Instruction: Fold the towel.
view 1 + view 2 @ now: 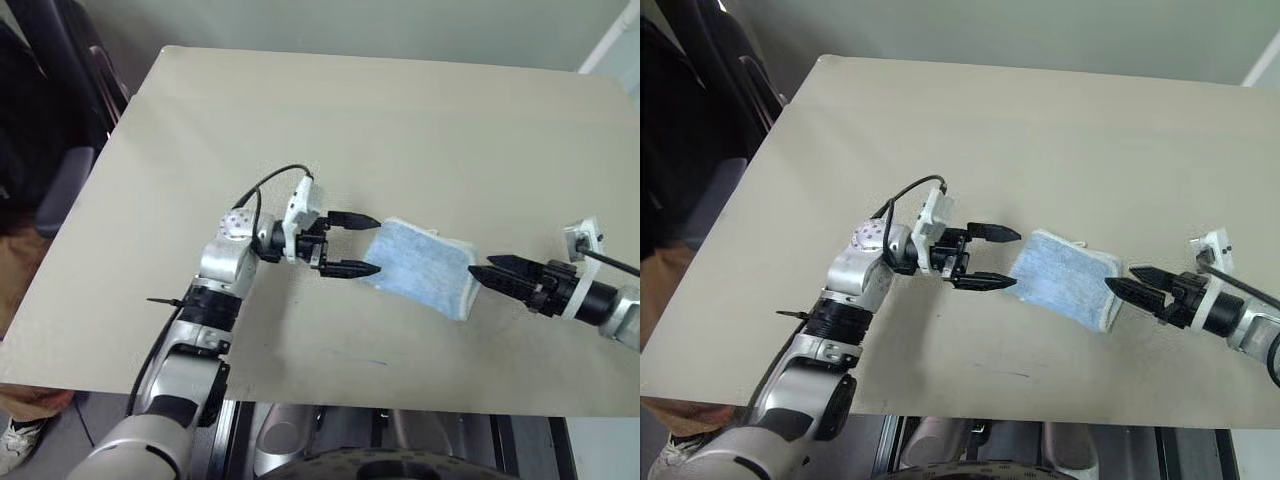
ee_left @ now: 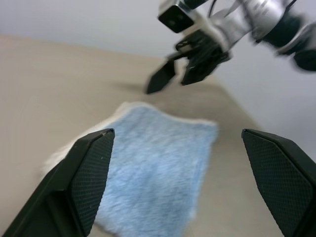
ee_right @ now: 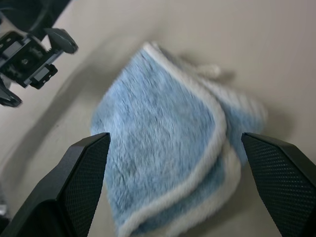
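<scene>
While the towel lies loose between the two arms, this is how the scene stands, biggest thing first.

Table: the table (image 1: 300, 120) is a broad flat board, matte beige and smooth, with bare surface all round the cloth.

Towel: the towel (image 1: 420, 265) lies on the near right part of the table, between the two grippers and gripped by neither. It is a compact, roughly rectangular packet, so I judge the folding done or nearly done.

Towel texture: light blue fluffy terry, soft and thick, with white corded edging (image 3: 217, 123) curving along the top layer; the right wrist view shows layers stacked one over another, and a small white loop (image 3: 210, 70) pokes out at the far edge.

Left gripper: the left gripper (image 1: 350, 243) points across at the towel's left end, just beside it and not touching, its two black fingers spread wide with nothing between them.

Right gripper: the right gripper (image 1: 495, 272) sits just off the towel's right end, fingers spread apart and empty. The fingers (image 3: 84, 182) are hard, tapered wedges with a fine cross-hatched face.

Risk, snagging: a fingertip passing low could catch the pile or the loop and drag the top layer open.

Risk, springing: thick terry with stiff cord may lift apart unpressed, leaving a sloppy fold.

Risk, sliding: on that smooth board, a nudge from either side would likely push the whole packet.
</scene>
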Robot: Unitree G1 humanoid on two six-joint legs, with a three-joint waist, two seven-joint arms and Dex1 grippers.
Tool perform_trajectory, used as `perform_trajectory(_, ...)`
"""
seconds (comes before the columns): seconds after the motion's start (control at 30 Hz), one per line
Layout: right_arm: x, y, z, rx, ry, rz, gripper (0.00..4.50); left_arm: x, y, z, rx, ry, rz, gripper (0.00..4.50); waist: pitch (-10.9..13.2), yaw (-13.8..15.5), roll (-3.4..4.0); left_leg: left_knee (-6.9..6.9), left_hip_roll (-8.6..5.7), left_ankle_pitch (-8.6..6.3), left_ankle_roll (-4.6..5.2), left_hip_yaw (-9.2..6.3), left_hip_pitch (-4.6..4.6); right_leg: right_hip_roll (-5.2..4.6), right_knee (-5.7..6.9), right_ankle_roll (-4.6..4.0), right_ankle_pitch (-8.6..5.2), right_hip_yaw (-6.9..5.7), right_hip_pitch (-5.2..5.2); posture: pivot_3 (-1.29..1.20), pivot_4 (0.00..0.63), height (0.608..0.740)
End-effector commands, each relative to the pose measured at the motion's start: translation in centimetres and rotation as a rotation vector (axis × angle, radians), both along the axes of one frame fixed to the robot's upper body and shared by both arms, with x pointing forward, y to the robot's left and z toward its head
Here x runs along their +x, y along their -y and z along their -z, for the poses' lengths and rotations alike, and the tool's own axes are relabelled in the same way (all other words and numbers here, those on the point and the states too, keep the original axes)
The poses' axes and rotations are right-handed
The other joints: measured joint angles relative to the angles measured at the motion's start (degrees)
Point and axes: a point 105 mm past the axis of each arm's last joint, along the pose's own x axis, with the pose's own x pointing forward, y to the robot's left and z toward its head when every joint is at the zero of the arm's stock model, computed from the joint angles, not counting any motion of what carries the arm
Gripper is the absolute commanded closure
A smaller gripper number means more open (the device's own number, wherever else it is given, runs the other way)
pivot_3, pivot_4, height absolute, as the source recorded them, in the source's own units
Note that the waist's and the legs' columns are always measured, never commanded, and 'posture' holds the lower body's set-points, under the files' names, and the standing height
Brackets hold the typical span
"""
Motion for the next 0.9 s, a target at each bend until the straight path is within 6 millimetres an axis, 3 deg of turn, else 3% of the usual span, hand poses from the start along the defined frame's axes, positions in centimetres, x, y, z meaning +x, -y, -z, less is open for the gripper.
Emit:
perform_trajectory(0.03,-0.3,1.0,-0.6,0.044,-0.082,0.033,0.00,0.0,0.0,0.1,0.003,0.067,-0.028,0.01,0.00,-0.04,0.00,0.01,0.00,-0.02,0.03,0.01,0.00,-0.01,0.01,0.00,0.00,0.01,0.00,0.00,0.150,0.733)
perform_trajectory(0.17,-0.6,0.5,0.7,0.147,-0.209,0.027,0.00,-0.4,0.4,0.6,-0.005,0.081,-0.032,0.01,0.00,-0.18,-0.01,-0.02,0.00,-0.03,0.07,0.01,0.01,0.01,0.03,0.21,-0.14,0.00,-0.03,0.00,0.150,0.733)
perform_trajectory(0.53,-0.5,-2.0,3.7,0.323,-0.337,0.040,0.00,-0.6,0.6,0.6,-0.011,0.107,-0.042,0.01,-0.05,-0.31,-0.06,0.00,0.02,0.01,0.72,0.00,0.09,0.02,0.08,0.33,0.06,-0.07,-0.07,0.00,0.150,0.733)
perform_trajectory(0.73,0.2,-3.6,3.6,0.386,-0.321,0.026,0.00,-0.8,0.9,0.7,-0.008,0.108,-0.042,0.01,-0.07,-1.72,-0.08,-0.02,0.07,-0.07,0.65,-0.01,0.21,0.07,0.11,0.21,0.05,-0.08,-0.07,0.00,0.150,0.733)
perform_trajectory(0.9,0.2,-6.4,3.8,0.422,-0.336,-0.051,0.00,-0.8,1.1,0.7,0.001,0.124,-0.041,0.01,-0.06,-1.99,-0.08,-0.04,0.16,-0.09,0.77,-0.03,0.25,0.15,0.15,0.03,0.18,-0.08,-0.10,0.00,0.150,0.733)
